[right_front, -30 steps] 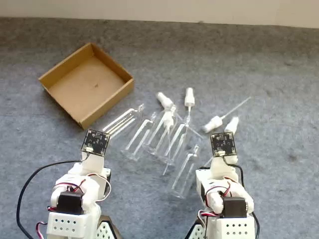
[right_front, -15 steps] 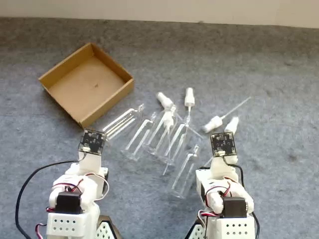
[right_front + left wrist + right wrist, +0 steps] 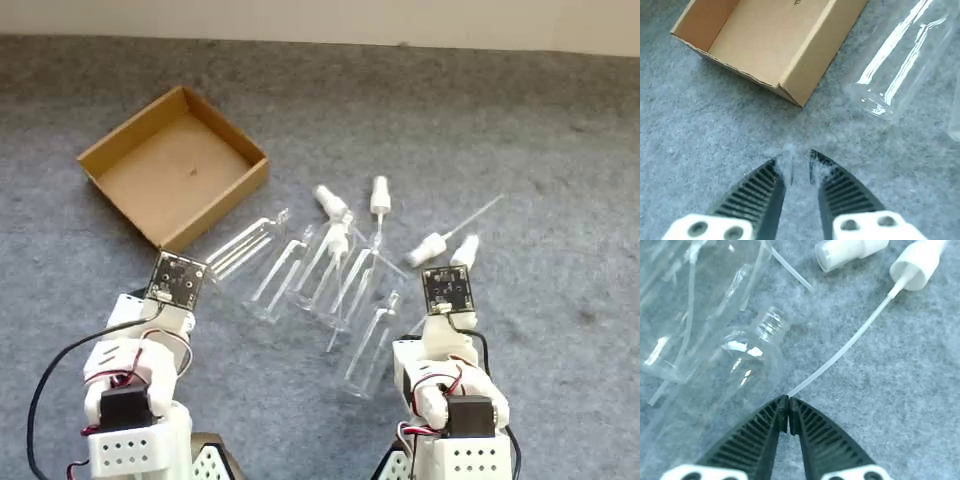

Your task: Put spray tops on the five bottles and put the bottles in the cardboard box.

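While nothing's capped yet, both arms sit at the near edge of the grey carpet. The left gripper hangs low, jaws only a crack apart with nothing between them. It points at the gap between the near corner of the cardboard box and the leftmost bottle. The right gripper is pinched closed, tips touching, and looks empty to me. The long tube of one spray top ends right at its tips, and an open-necked bottle lies just beside.

A bit farther out, the five bottles lie on their sides in a loose fan between the arms, I'd guess so either one can reach them. Past them and off to the right, the other spray tops are scattered loose. They're closer to the right arm, so that one probably does the capping. The box sits far left, open side up with nothing in it, handy for the left arm's drop-offs.
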Motion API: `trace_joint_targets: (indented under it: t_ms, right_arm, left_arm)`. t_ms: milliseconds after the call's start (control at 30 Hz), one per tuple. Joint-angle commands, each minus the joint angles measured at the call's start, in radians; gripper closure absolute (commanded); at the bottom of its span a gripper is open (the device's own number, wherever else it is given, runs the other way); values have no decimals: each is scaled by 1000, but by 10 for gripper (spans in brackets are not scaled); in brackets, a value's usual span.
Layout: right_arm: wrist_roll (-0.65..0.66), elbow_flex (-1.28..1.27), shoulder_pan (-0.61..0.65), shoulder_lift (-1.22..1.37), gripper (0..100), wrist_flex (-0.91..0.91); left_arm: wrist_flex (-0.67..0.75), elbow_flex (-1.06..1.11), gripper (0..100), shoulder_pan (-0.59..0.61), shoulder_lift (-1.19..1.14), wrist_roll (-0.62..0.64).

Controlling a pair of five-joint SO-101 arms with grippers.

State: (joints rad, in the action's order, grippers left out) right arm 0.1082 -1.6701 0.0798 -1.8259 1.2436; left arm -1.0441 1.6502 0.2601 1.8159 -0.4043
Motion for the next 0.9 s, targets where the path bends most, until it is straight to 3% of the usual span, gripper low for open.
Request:
trace_joint_targets:
  t_ms: [0, 133, 333, 700, 867]
  right_arm:
    - [-9, -151, 4, -8, 995, 7]
    - [-9, -151, 4, -8, 995, 7]
    - [-9, -151, 4, -8, 995, 7]
    - [-9, -151, 4, -8, 995, 7]
    - [-9, -151, 4, -8, 995, 7]
  left_arm:
    - [-81, -214, 992, 2, 5, -101]
    - [-229, -383, 992, -13, -87, -204]
    - [-259, -611, 992, -24, -490, -239]
    - [-413, -1040, 992, -274, -1130, -232]
    - [-417, -1213, 982, -352, -1342, -132]
